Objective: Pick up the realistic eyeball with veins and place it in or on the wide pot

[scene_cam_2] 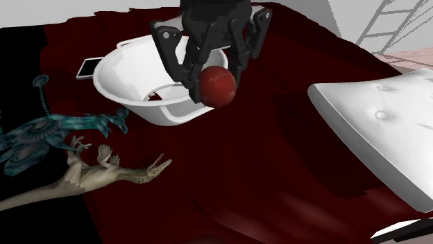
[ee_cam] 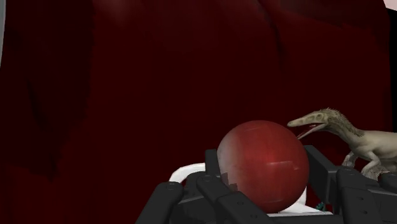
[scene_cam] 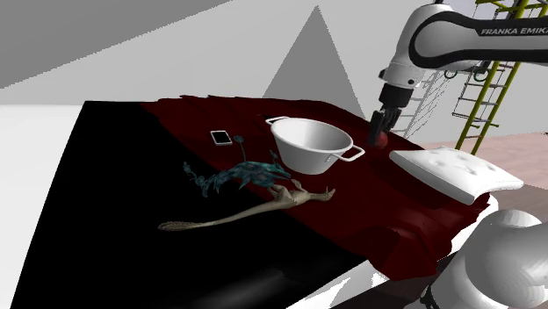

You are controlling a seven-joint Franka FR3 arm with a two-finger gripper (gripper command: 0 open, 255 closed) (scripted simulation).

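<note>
Nearest in 2nd ext. view: tan dinosaur toy (scene_cam_2: 104, 173) on dark red bed cover (scene_cam_2: 277, 173), w/ teal creature toy (scene_cam_2: 41, 135) beside it. Behind them: tool (scene_cam_2: 215, 80) clamped on dark red ball (scene_cam_2: 218, 85), over the cover, beside white pot (scene_cam_2: 114, 73). Phone (scene_cam_2: 89, 67) sits left of pot.

Franka arm (scene_cam: 457, 39) reaching over a bed (scene_cam: 369, 206) draped in dark red cloth.
The black hand (scene_cam: 382, 132) hangs just to the right of a white two-handled pot (scene_cam: 307, 154), with a red ball (scene_cam: 384, 140) at its fingertips. A white pillow (scene_cam: 452, 168) lies further right. Left of the pot are a phone (scene_cam: 221, 137), a teal toy creature (scene_cam: 237, 174) and a tan dinosaur (scene_cam: 263, 204).
</note>
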